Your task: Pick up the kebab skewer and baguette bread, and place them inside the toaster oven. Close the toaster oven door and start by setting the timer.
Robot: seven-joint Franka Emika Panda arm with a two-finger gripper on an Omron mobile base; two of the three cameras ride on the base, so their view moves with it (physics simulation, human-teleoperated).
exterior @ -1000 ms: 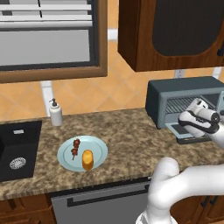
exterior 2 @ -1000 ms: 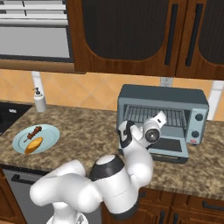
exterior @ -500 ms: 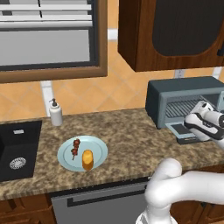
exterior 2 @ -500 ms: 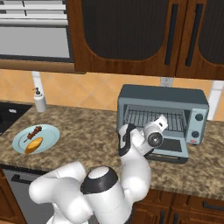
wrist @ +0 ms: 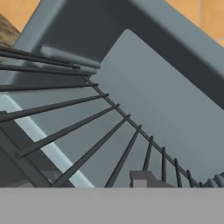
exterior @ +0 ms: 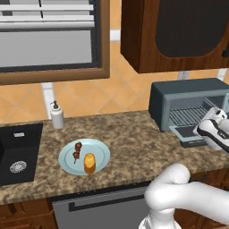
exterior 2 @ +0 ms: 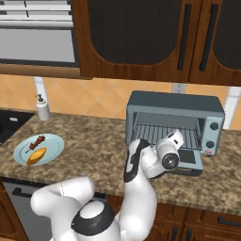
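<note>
The oven (exterior 2: 174,123) stands on the right of the counter (exterior: 129,145) with its door (exterior 2: 186,162) dropped open and flat, the wire rack (exterior 2: 162,135) bare inside. The arm's hand hangs just in front of the open mouth, over the door; whether the gripper's (wrist: 142,178) jaws are spread or pressed together cannot be told. Close up, the hand camera faces the rack bars (wrist: 87,131) and the grey inner wall. Well to the left, a pale blue plate (exterior: 100,154) carries the skewer (exterior: 77,151) and the bread (exterior: 90,163) side by side. A soap bottle (exterior: 57,115) stands at the far edge, with the sink (exterior: 18,154) at far left.
</note>
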